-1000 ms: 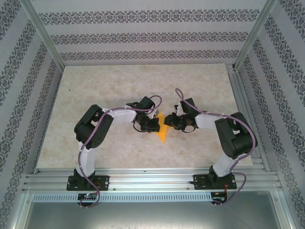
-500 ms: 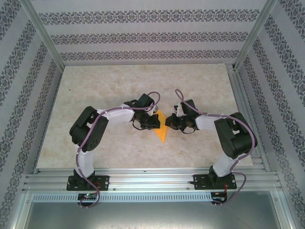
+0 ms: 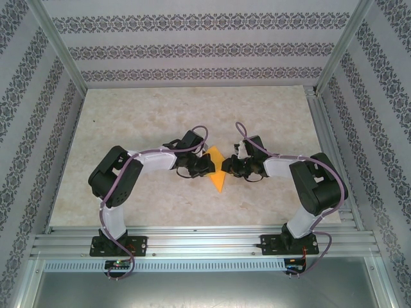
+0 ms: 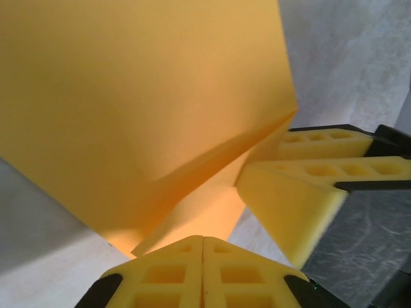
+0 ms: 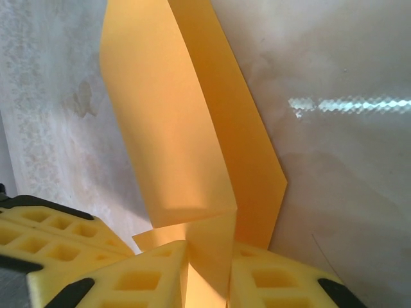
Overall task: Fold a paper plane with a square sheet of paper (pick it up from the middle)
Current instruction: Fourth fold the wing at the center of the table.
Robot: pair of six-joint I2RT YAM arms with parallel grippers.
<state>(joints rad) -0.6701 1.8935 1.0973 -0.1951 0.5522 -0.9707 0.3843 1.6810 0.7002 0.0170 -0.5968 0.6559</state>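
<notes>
Left gripper [image 3: 204, 165] is down low over the middle of the table [image 3: 148, 115], pads pressed flat together, and from its wrist view the lower edge of the paper [image 3: 219, 179] runs right into that seam, but call it shut on nothing, its tips over the paper. The paper sits between the two grippers, standing up off the table as a creased flap, not lying flat. On the other side, the right gripper [image 3: 227, 168] has a folded strip passing between its pads, jaws drawn in close on it. That isn't a grip yet.

This looks like a crease being set along the centre line. To do it well, both grippers should stay on the same fold line. One side holds firm as the anchor while the other slides or presses along the crease, keeping the layers' edges matched. Any twist between the wrists would skew the fold or tear thin paper, so pull gently and level.

From above, the paper reads as a narrow pointed shape. Its long axis runs far to near, with the sharper tip aimed at the near edge, toward the arm bases and a touch right.
</notes>
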